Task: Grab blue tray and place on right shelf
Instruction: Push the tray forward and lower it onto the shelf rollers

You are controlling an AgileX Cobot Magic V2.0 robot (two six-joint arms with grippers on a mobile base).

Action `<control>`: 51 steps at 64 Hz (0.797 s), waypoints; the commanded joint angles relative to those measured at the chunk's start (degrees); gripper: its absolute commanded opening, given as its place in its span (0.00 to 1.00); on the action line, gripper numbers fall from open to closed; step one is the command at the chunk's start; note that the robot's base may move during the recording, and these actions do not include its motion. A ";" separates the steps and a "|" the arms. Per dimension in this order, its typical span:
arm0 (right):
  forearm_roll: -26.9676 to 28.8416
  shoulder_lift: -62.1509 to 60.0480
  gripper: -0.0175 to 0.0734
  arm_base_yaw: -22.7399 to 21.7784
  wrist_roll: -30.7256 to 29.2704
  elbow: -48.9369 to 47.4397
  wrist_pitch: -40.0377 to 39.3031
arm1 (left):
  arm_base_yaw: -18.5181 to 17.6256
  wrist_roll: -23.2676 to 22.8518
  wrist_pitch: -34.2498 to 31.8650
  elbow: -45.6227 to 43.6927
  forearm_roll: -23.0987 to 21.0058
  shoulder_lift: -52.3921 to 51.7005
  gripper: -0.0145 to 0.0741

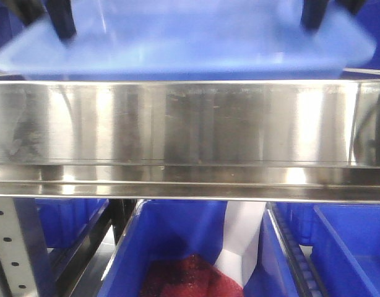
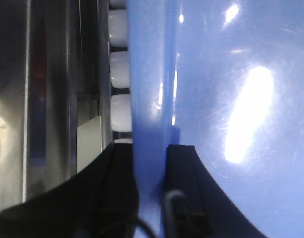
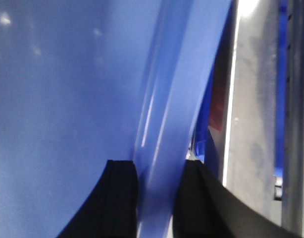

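Blue tray [image 1: 177, 43] is hanging just above right shelf [image 1: 190, 124] steel lip, left gripper [image 2: 151, 156] and right gripper [image 3: 154, 168] clamping its rim, blue bins [image 1: 345, 247] sitting below.

In the front view the tray [image 1: 177, 43] spans the top of the frame, directly above the shelf [image 1: 190, 124], whose lip crosses the middle from edge to edge. The left gripper [image 2: 151, 168] clamps the tray's rim at upper left, and the right gripper [image 3: 157, 178] clamps it at upper right. Below the shelf sit the left bin [image 1: 69, 219], the middle bin [image 1: 177, 226] and the right bin [image 1: 354, 247]. An upright [image 1: 10, 247] stands at lower left.
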 commanded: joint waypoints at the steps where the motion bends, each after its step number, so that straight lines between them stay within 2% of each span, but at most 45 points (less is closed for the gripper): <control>1: 1.10 -0.82 0.25 0.61 -2.35 -2.25 -4.26 | -0.61 0.71 -4.46 -2.05 -2.02 -1.77 0.11; 7: 1.10 0.12 0.26 0.61 -2.35 -2.25 -5.20 | -0.61 0.97 -4.46 -2.05 -2.02 -1.33 0.14; 12: 1.10 0.44 0.32 0.61 -2.35 -2.25 -5.77 | -0.61 1.86 -4.50 -2.05 -2.02 -1.09 0.23; 17: 1.10 0.43 0.47 0.61 -2.35 -2.25 -5.98 | -0.61 2.54 -5.18 -2.05 -2.17 -1.09 0.38; 23: 1.10 0.43 0.74 0.28 -2.35 -2.25 -5.90 | -0.61 2.54 -5.42 -2.05 -2.17 -1.09 0.61; 28: 1.10 0.43 0.91 -0.29 -2.30 -2.25 -5.55 | -0.61 2.54 -5.56 -2.05 -2.20 -1.09 0.75; 33: 1.10 0.31 0.89 -0.88 -2.25 -2.25 -5.32 | -0.61 2.54 -5.56 -2.05 -2.20 -1.09 0.82; 51: 1.04 -1.59 0.89 -1.65 -2.12 -2.25 -5.16 | -0.61 2.54 -4.06 -2.05 -2.08 -1.30 0.81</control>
